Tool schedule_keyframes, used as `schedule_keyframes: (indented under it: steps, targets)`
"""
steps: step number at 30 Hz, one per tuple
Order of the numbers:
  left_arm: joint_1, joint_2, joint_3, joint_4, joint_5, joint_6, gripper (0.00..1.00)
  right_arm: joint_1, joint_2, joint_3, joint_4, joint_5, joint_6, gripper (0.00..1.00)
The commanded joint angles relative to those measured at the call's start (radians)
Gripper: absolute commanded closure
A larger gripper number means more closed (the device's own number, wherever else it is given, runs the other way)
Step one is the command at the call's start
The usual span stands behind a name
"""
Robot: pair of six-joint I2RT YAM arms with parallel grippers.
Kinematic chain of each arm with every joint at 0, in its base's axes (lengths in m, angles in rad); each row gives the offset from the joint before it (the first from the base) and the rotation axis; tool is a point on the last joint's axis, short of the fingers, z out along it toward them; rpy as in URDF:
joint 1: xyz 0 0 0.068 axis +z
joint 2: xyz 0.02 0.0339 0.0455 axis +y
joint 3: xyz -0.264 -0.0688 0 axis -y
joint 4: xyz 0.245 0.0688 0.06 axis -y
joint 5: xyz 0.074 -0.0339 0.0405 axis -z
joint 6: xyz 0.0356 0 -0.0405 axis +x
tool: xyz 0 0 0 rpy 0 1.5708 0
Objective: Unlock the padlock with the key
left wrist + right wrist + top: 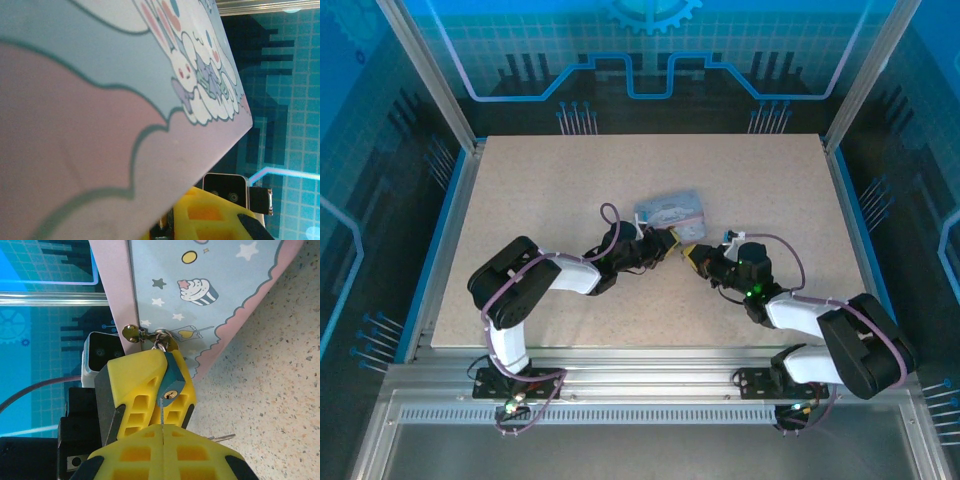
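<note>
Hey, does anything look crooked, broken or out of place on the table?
Only the tin looks askew: it lies slanted to the edges of the table. Its padlock is pinched in the left gripper, and the key, held in the shut right gripper, meets the keyhole. Nothing looks spilled or damaged.

Top external: high above and behind the arm bases [510, 375], angled down, far off, whole table [520, 200] in frame, tin [670, 208] small at centre. Left wrist: jammed against the tin's printed face, looking along it toward the blue wall [290, 75]; right wrist: farther back, facing the tin's latch side past the padlock [174, 382]. Shared by all three: the tin; wrist views pointed at each other, right camera housing [226, 187] and left camera housing [95, 357] each caught by the opposite view.
</note>
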Motion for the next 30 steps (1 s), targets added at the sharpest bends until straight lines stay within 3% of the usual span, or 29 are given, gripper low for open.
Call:
schedule_keyframes:
  steps: [1,30]
  targets:
    - [0.005,0.004,-0.003,0.067,0.034,-0.009,1.0,0.013,-0.014,-0.003,-0.005,0.017,-0.024,1.0]
    - [0.006,0.006,-0.001,0.072,0.042,-0.015,1.0,0.015,0.018,0.013,0.032,0.016,-0.032,1.0]
